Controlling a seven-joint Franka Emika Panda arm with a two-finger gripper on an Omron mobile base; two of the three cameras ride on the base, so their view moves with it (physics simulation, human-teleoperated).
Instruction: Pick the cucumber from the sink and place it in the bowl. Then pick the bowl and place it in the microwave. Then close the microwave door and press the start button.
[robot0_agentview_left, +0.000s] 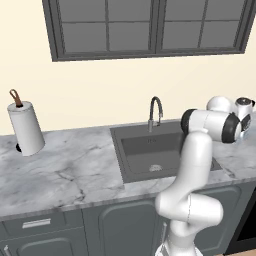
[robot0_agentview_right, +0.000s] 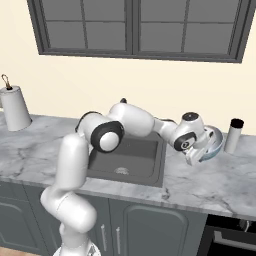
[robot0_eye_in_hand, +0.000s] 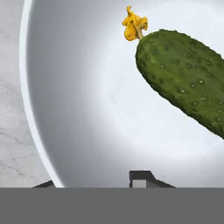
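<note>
One cucumber (robot0_eye_in_hand: 183, 83) lies inside the bowl (robot0_eye_in_hand: 65, 131) on the desk right of the sink (robot0_agentview_right: 131, 159) | gripper (robot0_agentview_right: 200, 152) at bowl rim, jaw spread: I cannot tell | I'd pinch the rim squarely, lift level.

Home kitchen, rendered. Marble counter (robot0_agentview_left: 65, 175) runs along cream wall, grey cabinet doors (robot0_agentview_left: 120, 227) and drawer beneath. Dark sink (robot0_agentview_left: 150, 152) sunk in counter, gooseneck faucet (robot0_agentview_left: 156, 111) behind it. Dark-framed window (robot0_agentview_left: 150, 27) above sink. Paper towel roll (robot0_agentview_left: 25, 127) upright on counter at left. Pale cylinder with dark cap (robot0_agentview_right: 233, 135) on counter at right. Bowl (robot0_eye_in_hand: 78, 113) holding cucumber (robot0_eye_in_hand: 186, 83).
</note>
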